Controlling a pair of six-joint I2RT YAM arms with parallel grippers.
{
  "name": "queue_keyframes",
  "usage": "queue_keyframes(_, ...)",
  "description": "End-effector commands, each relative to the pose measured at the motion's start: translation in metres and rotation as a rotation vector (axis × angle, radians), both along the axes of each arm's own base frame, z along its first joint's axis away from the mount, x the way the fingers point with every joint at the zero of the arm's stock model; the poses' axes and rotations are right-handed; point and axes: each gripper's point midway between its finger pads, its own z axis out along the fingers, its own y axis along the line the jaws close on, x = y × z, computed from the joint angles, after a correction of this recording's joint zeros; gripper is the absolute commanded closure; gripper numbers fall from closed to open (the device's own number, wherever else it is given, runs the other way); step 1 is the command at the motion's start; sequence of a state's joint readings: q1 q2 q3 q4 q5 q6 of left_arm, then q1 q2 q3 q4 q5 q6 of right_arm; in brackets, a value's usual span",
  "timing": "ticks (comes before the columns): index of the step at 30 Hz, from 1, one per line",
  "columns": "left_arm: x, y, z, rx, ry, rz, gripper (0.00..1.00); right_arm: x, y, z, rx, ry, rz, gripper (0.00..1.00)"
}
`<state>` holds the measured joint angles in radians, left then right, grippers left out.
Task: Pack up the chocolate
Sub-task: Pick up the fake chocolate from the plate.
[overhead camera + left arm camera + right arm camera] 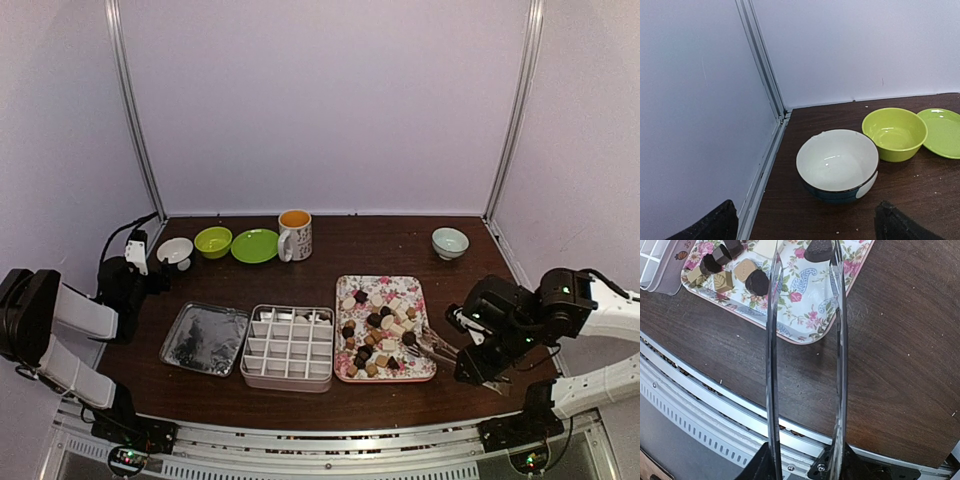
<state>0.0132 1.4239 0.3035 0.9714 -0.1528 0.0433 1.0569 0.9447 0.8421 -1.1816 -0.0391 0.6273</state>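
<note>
Metal tongs sit clamped in the right claw, their arms apart and their tips over the tray at its 4 o'clock. On that tray lies the chocolate, scattered. The left claw gapes wide and empty, with a bowl to its right.

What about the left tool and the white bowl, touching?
Apart. Left wrist view: open left tool hangs short of the white bowl, dark table showing between them.
</note>
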Motion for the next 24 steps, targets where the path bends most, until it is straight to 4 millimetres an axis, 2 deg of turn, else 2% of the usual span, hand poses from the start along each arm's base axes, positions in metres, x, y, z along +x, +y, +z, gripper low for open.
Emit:
queue_keyframes(1, 0.006, 0.003, 0.021, -0.005, -0.075, 0.01, 0.02, 0.015, 0.001, -0.004, -0.013, -0.044, -0.069, 0.59)
queue_keyframes(7, 0.006, 0.003, 0.021, -0.005, -0.074, 0.009, 0.02, 0.026, 0.012, -0.014, -0.01, -0.049, -0.073, 0.59)
queue_keyframes(14, 0.006, 0.003, 0.021, -0.005, -0.075, 0.009, 0.02, 0.034, 0.011, -0.026, -0.026, -0.039, -0.093, 0.6)
queue_keyframes(18, 0.006, 0.003, 0.021, -0.006, -0.075, 0.009, 0.02, 0.032, 0.007, -0.036, -0.044, -0.013, -0.106, 0.62)
queue_keyframes(24, 0.006, 0.003, 0.021, -0.005, -0.074, 0.008, 0.02, 0.032, 0.007, -0.037, -0.031, -0.008, -0.108, 0.65)
